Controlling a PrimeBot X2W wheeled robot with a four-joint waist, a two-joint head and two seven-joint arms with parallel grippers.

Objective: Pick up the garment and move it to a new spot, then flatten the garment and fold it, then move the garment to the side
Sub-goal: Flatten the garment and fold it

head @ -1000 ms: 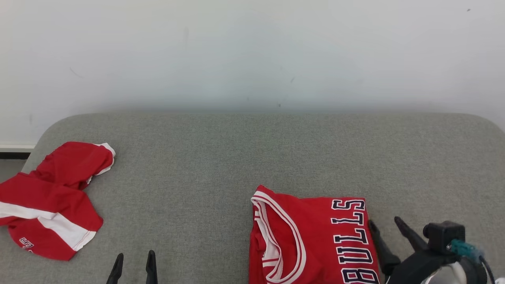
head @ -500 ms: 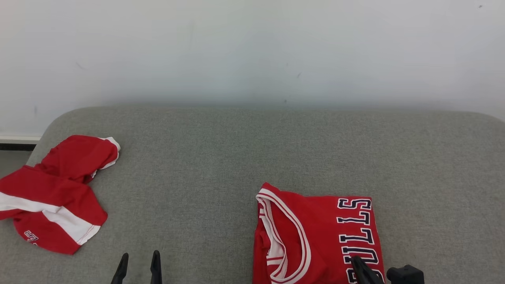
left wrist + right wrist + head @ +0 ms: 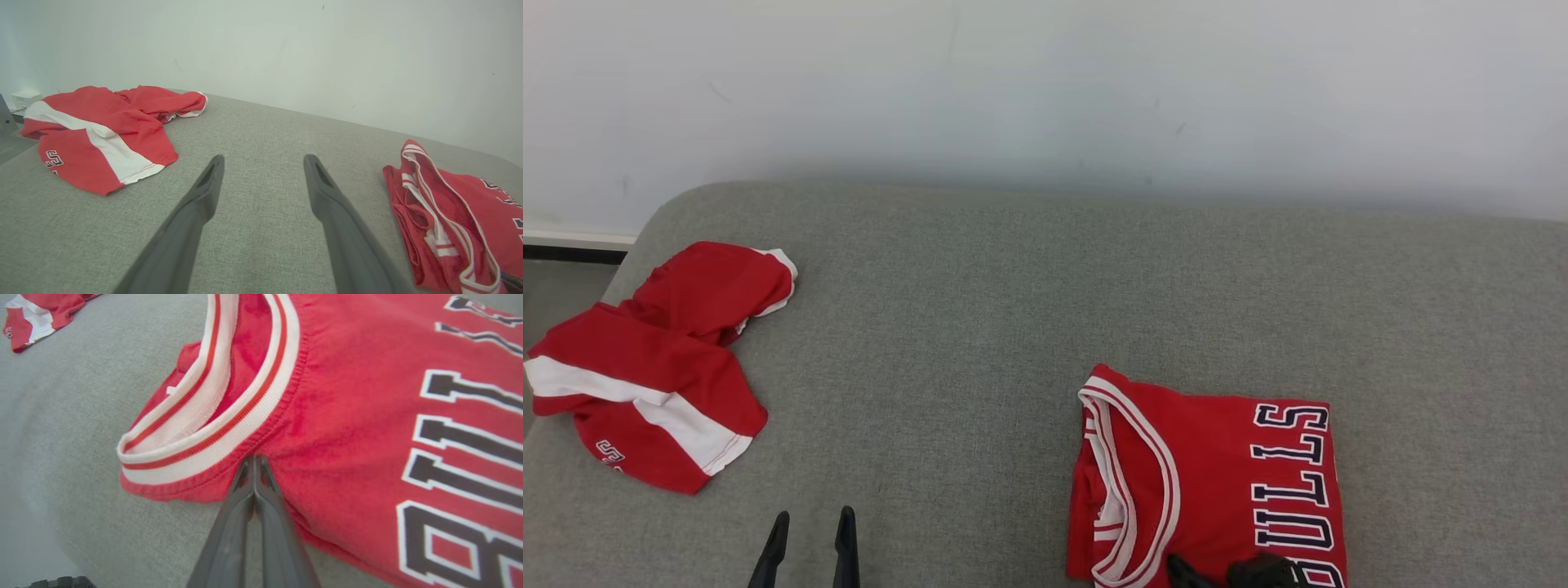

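Observation:
The garment [image 3: 1217, 474], a red jersey with white-and-red collar trim and dark lettering, lies folded on the grey cushion at the lower right. My right gripper [image 3: 254, 458] is shut, its tips pinching the red fabric just below the collar band, where the cloth puckers. In the head view the right gripper [image 3: 1174, 563] is a dark shape at the jersey's near edge. My left gripper [image 3: 264, 159] hovers open over bare cushion, left of the jersey [image 3: 461, 204], with nothing between its fingers. The left gripper [image 3: 814, 516] also pokes up from the bottom edge of the head view.
A second red garment with a white stripe [image 3: 662, 367] lies crumpled at the cushion's left end. The grey cushion [image 3: 1013, 327] runs back to a white wall. Its rounded left corner drops to the floor [image 3: 556, 286].
My right gripper has closed and moved from the jersey's right side to its near edge by the collar. The head camera has shifted. The left gripper has stayed open.

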